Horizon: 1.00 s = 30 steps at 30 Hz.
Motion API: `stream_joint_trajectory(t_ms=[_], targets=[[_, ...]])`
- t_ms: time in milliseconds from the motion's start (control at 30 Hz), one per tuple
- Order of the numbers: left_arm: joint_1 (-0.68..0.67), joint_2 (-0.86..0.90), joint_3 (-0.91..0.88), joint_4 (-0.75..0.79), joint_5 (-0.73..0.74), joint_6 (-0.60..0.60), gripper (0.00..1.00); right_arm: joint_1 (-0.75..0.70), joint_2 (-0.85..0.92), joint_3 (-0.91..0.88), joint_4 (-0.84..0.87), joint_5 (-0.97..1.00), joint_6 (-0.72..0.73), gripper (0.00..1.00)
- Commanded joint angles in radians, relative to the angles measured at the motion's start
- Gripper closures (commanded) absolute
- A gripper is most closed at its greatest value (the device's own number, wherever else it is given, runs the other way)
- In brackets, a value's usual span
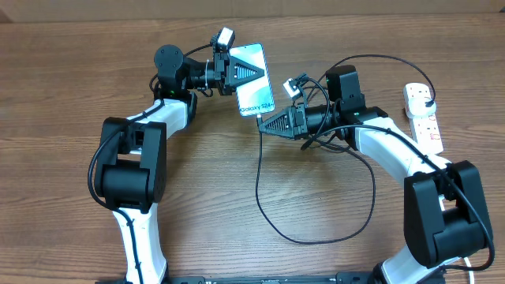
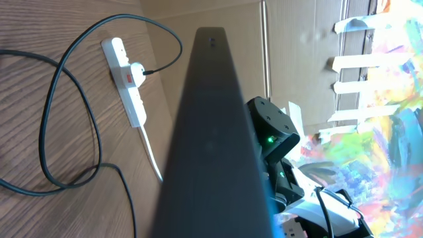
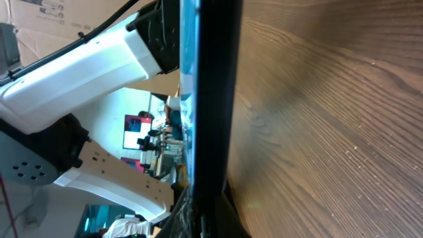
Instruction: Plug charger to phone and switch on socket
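The phone (image 1: 254, 87), with a light blue screen and dark lettering, is held off the table, and my left gripper (image 1: 243, 72) is shut on its upper half. In the left wrist view its dark edge (image 2: 211, 132) fills the middle. My right gripper (image 1: 267, 124) is shut at the phone's lower end, where the black charger (image 1: 259, 177) cable starts. The connector tip is hidden, so I cannot tell whether it sits in the port. The cable loops over the table to a plug (image 1: 427, 101) in the white socket (image 1: 423, 118) at the far right. The right wrist view shows the phone (image 3: 211, 99) edge-on between dark fingers (image 3: 188, 221).
The cable's wide loop (image 1: 316, 239) lies on the wooden table in front of the right arm. The socket (image 2: 127, 82) and its thick white cord (image 2: 151, 155) show in the left wrist view. Cardboard stands along the back edge.
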Motion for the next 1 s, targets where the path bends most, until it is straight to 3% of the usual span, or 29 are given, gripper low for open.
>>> stream_joint_trajectory(t_ms=[0,967], targets=[[-0.001,-0.012,0.006,0.011,0.0,0.008,0.95,-0.002,0.005,-0.005,0.006,-0.032,0.004,0.96],[-0.009,-0.012,0.006,0.011,-0.008,0.009,0.96,-0.002,0.005,-0.005,0.014,-0.014,0.027,0.96]])
